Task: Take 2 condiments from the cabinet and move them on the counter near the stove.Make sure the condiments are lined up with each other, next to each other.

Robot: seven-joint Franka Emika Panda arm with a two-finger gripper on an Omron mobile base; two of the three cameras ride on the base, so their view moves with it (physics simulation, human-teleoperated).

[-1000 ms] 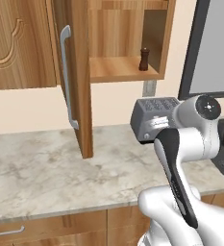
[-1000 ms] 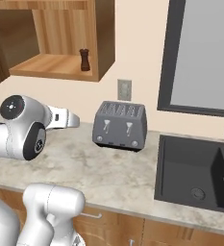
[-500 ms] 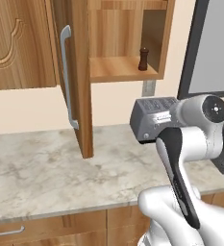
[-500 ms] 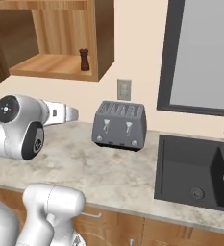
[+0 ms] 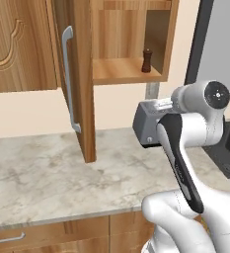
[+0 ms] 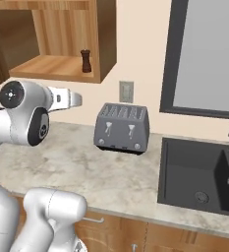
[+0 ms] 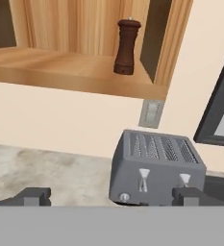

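- A dark reddish-brown shaker (image 5: 147,60) (image 6: 86,61) (image 7: 126,46) stands upright on the cabinet's bottom shelf (image 7: 75,72), near the shelf's right end and close to its front edge.
- I see just this one shaker; nothing else stands on the shelf beside it.
- The cabinet (image 5: 131,39) (image 6: 62,34) hangs on the wall with its door (image 5: 79,79) swung open, edge-on to me in the left base view, the long silver bar handle (image 5: 69,79) running down its face.
- To the left of the open door is a closed door with a carved curve (image 5: 13,44).
- Below the cabinet, a wall outlet (image 6: 126,91) (image 7: 152,113) sits on the beige wall, and under that a grey four-slot toaster (image 6: 122,128) (image 7: 156,166) (image 5: 148,123) stands on the tabletop (image 5: 47,173) (image 6: 121,172).
- The tabletop is beige-grey marbled stone, with wooden drawer fronts (image 5: 47,234) beneath its edge.
- Right of the toaster is a dark sink (image 6: 199,174), and above it a dark-framed window (image 6: 204,54).
- The claw (image 7: 111,196) hangs in the air in front of the toaster, well below the shelf and apart from the shaker, pointing toward the wall.
- Its fingers (image 7: 36,196) are spread wide with nothing between them.
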